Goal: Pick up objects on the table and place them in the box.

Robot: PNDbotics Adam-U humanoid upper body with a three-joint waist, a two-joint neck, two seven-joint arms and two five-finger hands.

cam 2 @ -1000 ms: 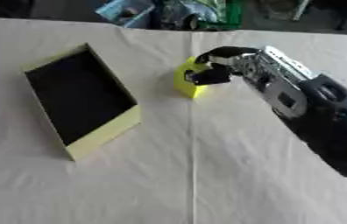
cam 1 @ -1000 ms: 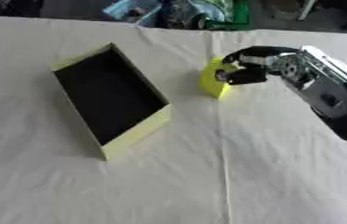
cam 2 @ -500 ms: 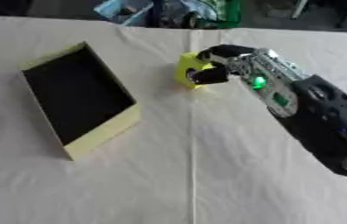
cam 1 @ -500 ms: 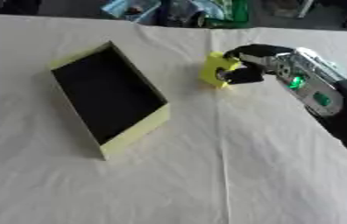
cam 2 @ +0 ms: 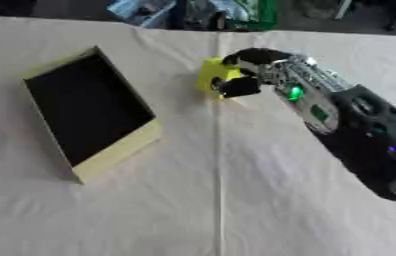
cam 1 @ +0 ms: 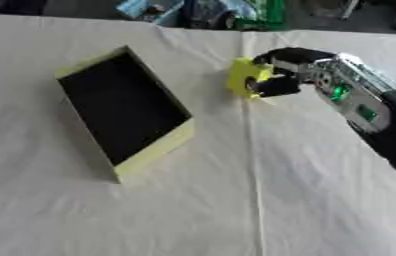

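The right hand (cam 1: 282, 75) has the yellow object (cam 1: 243, 77) to the right of the box (cam 1: 153, 152), fingers curled round it just above the white cloth (cam 1: 263, 200). No writing is readable. The right eye view shows more forearm.

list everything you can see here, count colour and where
box: 1, yellow-green walls with black inside, open and with nothing in it, left of centre on the table
yellow object: 1, bright yellow, right of the box, held in the right hand
table cloth: 1, white, creased, covers the whole table
clutter: several blue and green things, beyond the far edge of the table, too unclear to name
right hand: 1, black and silver, reaching in from the right, fingers curled round the yellow object
left hand: not visible
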